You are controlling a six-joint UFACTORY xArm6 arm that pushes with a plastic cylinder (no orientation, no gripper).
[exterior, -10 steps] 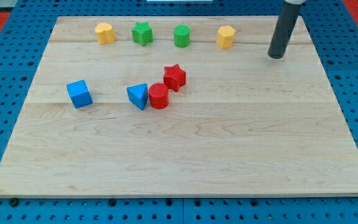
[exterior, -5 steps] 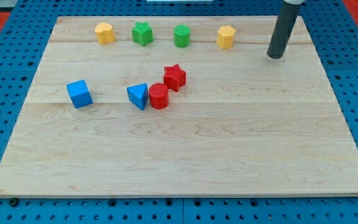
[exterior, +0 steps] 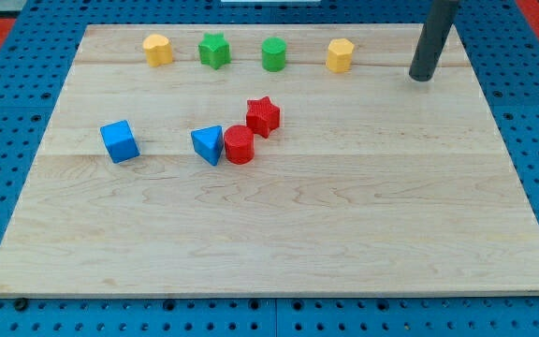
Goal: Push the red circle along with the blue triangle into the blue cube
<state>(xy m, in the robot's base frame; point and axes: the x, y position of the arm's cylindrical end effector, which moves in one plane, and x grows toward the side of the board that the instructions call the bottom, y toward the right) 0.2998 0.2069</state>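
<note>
The red circle (exterior: 240, 145) lies left of the board's middle, touching the blue triangle (exterior: 209, 144) on its left. The blue cube (exterior: 120, 140) sits further to the view's left, apart from the triangle by a gap. A red star (exterior: 263, 115) touches the red circle at its upper right. My tip (exterior: 422, 78) is at the view's top right, far from these blocks, to the right of a yellow block.
Along the view's top stand a yellow block (exterior: 157, 49), a green star (exterior: 214, 50), a green block (exterior: 273, 53) and a second yellow block (exterior: 340, 55). The wooden board (exterior: 279, 234) rests on a blue pegboard.
My tip has moved a little to the right and toward the view's top. The blocks have not moved.
</note>
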